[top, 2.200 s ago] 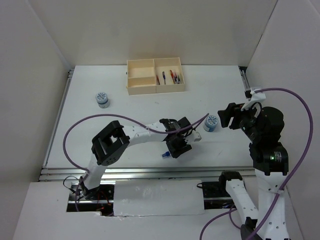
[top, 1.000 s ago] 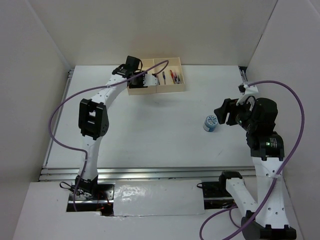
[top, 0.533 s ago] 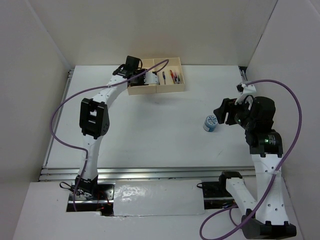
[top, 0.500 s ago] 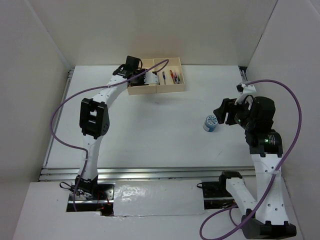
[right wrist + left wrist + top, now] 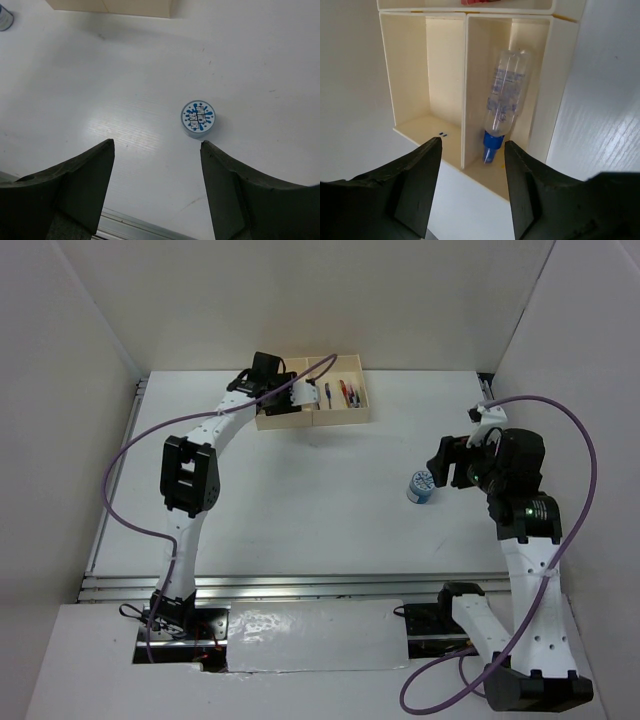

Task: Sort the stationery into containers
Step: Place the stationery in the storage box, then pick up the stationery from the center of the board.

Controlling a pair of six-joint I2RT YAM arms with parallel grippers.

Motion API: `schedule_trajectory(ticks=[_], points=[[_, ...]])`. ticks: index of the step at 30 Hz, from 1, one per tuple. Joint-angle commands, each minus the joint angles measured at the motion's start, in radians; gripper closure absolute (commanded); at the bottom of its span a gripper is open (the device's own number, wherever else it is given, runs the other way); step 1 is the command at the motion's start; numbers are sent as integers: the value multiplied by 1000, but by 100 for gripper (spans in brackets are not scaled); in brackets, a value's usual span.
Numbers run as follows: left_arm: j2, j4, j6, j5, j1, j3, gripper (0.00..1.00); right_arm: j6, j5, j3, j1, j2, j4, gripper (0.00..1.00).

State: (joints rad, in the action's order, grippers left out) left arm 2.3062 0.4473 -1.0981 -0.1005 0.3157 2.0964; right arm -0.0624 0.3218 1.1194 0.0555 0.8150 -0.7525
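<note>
Well, with pens (image 5: 344, 392) and clear tube (image 5: 506, 95) lying in the box (image 5: 544, 90), I am holding left gripper (image 5: 472, 149) and right gripper (image 5: 157, 147) open, empty, a blue-and-white cylinder (image 5: 198, 118) waiting on the table (image 5: 100, 75) below the right.

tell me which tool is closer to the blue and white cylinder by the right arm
Right. The right tool hangs open close by the cylinder; the left tool is far across the table, over the cream box.

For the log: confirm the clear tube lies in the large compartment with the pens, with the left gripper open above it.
Wrong compartment: the clear tube lies in a smaller compartment of the box, not with the pens, as the left wrist view shows. The left gripper is open above it.
</note>
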Motion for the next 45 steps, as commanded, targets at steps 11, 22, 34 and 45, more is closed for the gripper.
schedule_trajectory(ticks=[11,22,34,45], points=[[-212,51,473,-41,-78,129,32,-79,-33,-16,17,56,-77,19],[-401,283,797,-218,-512,-231,1,-42,20,-56,7,55,-56,19],[-372,185,871,-182,-497,-392,1,-53,23,-58,9,53,-77,20],[-248,105,962,-15,-428,-352,1,-60,22,-50,18,59,-88,20]])
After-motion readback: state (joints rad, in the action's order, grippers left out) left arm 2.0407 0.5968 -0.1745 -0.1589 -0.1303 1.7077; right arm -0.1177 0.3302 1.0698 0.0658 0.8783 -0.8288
